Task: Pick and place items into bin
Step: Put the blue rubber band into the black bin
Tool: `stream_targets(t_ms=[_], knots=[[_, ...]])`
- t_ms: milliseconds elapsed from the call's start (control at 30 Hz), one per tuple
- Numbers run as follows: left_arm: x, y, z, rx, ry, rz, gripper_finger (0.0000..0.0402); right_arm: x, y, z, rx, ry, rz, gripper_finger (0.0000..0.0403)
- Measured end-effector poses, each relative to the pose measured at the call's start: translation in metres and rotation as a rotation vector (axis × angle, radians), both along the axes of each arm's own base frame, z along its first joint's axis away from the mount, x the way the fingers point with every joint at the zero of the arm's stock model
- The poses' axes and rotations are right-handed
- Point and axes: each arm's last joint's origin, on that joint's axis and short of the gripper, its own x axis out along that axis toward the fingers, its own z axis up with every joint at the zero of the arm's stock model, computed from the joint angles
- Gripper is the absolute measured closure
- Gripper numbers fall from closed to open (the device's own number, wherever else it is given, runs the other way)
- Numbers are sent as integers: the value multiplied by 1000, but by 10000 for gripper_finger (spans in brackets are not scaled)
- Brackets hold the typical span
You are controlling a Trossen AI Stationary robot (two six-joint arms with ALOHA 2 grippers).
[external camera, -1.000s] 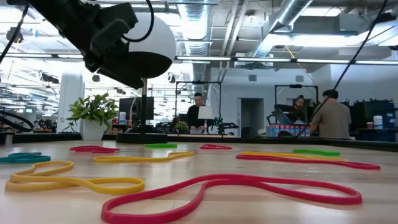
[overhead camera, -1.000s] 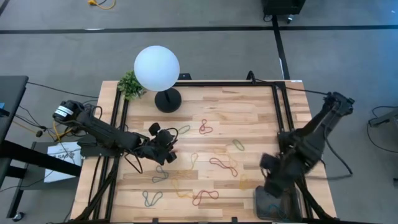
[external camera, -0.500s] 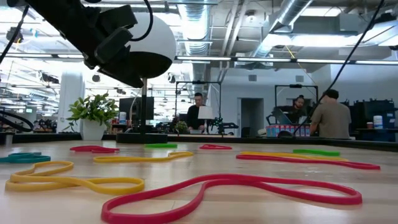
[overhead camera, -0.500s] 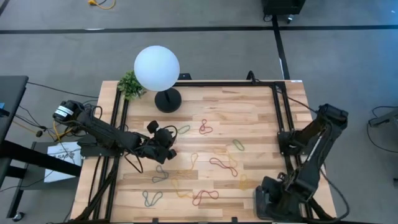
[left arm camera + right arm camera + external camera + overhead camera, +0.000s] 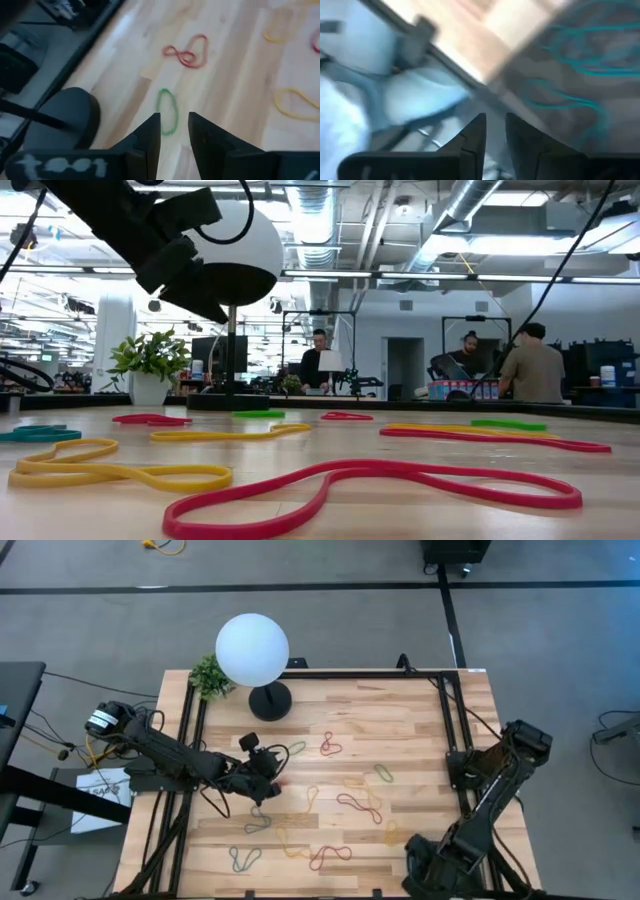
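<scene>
Overhead and wrist views of my two-arm rig at the pale wooden slatted counter [image 5: 400,710]. I hold the left gripper [image 5: 268,772] low over the counter's left-centre, near the black base of the white globe lamp [image 5: 252,648]; its own camera shows the two dark fingers [image 5: 150,135] parted by a narrow gap, holding nothing, with a thin green rubber-band loop [image 5: 167,111] lying flat just ahead of the tips and a red figure-eight rubber band [image 5: 188,51] farther on. The right gripper [image 5: 492,131] sits at the counter's near right corner, over the small dark grey mesh-walled bin [image 5: 428,862], which the arm largely hides from above; its fingers stand slightly apart with nothing between them, and grey-blue band loops [image 5: 570,80] show against dark mesh just beyond. The remaining loose bands [image 5: 345,805], red, yellow, green and grey-blue, lie scattered over the counter's middle and near side, the nearest yellow one close beside the bin. I judge these loops to be very light, limp and stretchy, lying nearly flush with the wood; they should be pinched across a single strand, ideally at a figure-eight crossing where two strands stack, with the fingertips pressed right down to the surface.
</scene>
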Motion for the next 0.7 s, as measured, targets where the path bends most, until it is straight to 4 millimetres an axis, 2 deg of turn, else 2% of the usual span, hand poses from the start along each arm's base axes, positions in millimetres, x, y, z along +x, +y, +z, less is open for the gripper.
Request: stream_targets(t_ms=[100,267,467,567,700], knots=[[-1,1,-2,-5,72,-71,311,8,8,1,41,-118,-56,335],[0,9,-4,-47,116,-82,311,16,11,8,24,-328,-17,335],[2,22,-6,-88,170,-83,311,11,-1,19,-60,-357,10,335],[-2,22,0,-190,261,-146,311,9,-6,24,-112,-409,53,335],[-3,10,14,-400,298,-353,311,18,-12,30,-331,-644,190,335]])
